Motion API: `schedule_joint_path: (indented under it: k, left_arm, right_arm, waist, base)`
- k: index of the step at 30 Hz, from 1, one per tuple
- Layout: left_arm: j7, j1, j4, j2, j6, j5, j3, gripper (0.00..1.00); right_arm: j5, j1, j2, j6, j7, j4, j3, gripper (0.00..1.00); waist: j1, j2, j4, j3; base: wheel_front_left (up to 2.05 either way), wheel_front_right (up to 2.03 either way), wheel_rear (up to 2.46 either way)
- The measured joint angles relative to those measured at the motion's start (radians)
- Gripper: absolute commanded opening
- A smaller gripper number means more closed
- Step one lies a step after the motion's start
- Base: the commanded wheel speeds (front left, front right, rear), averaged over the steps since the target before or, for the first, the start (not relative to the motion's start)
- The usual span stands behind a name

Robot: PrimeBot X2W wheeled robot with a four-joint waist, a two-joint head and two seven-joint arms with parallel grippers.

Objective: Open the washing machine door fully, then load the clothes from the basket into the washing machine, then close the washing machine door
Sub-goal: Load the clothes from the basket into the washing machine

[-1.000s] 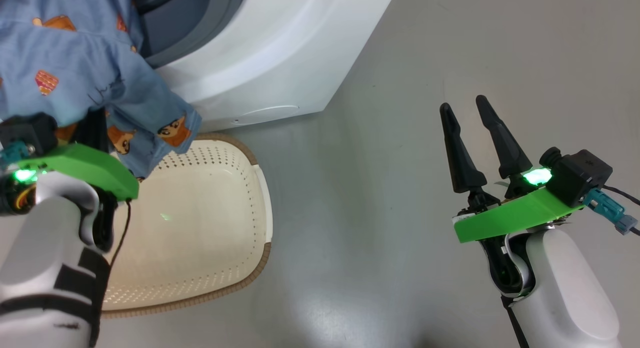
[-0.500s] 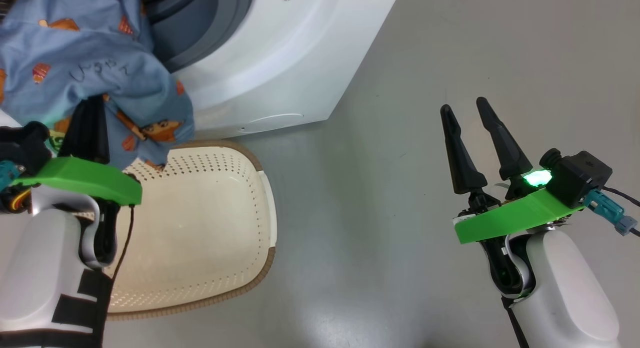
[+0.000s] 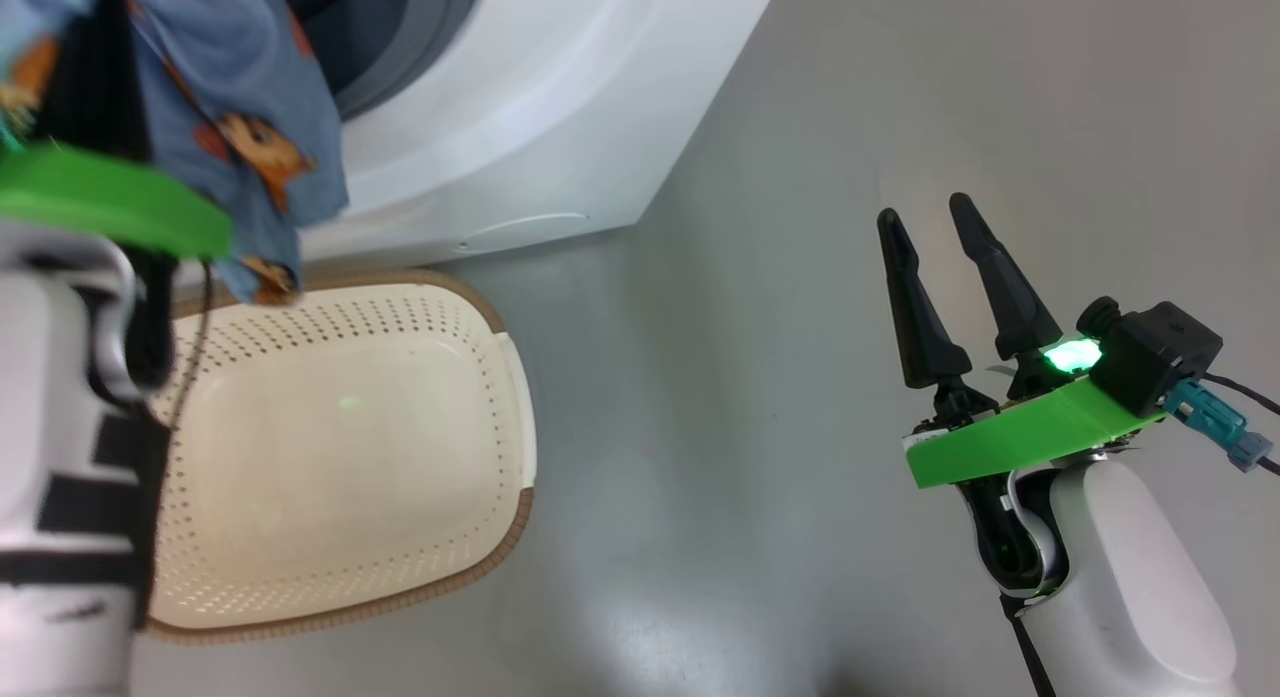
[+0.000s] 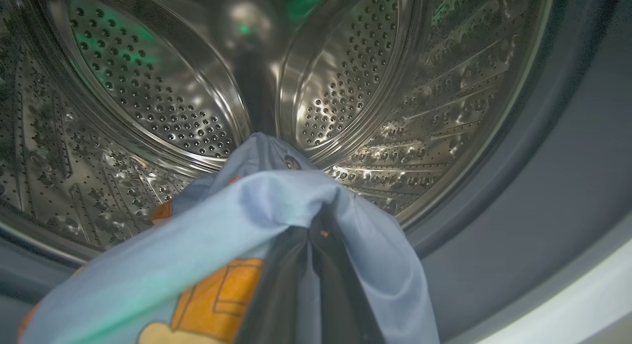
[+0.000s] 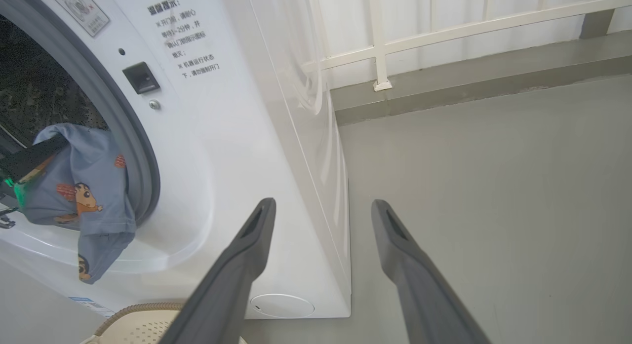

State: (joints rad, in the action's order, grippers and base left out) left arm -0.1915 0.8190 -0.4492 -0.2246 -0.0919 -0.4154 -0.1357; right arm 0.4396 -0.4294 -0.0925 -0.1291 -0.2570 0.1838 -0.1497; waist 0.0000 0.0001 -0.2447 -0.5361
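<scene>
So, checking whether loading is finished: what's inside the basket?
The basket shows a bare floor, only cream perforated plastic. Its left edge is covered by the left forearm, and a far corner by the hanging clothes, so anything there cannot be seen.

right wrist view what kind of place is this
Likely a home laundry spot, perhaps a balcony or utility area: a white front-loading washing machine stands on a bare grey floor, a perforated laundry basket sits before it, and a pale railing runs behind.
</scene>
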Motion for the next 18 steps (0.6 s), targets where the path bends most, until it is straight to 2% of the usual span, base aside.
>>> schedule_joint_path:
  k: [5, 18]
  left_arm:
    - [0.018, 0.114, -0.065, -0.014, 0.001, 0.013, -0.002, 0.00]
    - [0.013, 0.420, -0.384, -0.037, 0.011, 0.028, -0.005, 0.00]
  right_arm:
    - [0.000, 0.000, 0.007, 0.000, 0.000, -0.002, 0.000, 1.00]
    - [0.002, -0.024, 0.025, 0.000, 0.000, -0.007, -0.036, 1.00]
  waist:
    - [0.0000, -0.0001, -0.017, -0.026]
    - [0.0000, 0.0000, -0.066, -0.087]
  base:
    - [0.00, 0.00, 0.00]
    - [0.00, 0.00, 0.00]
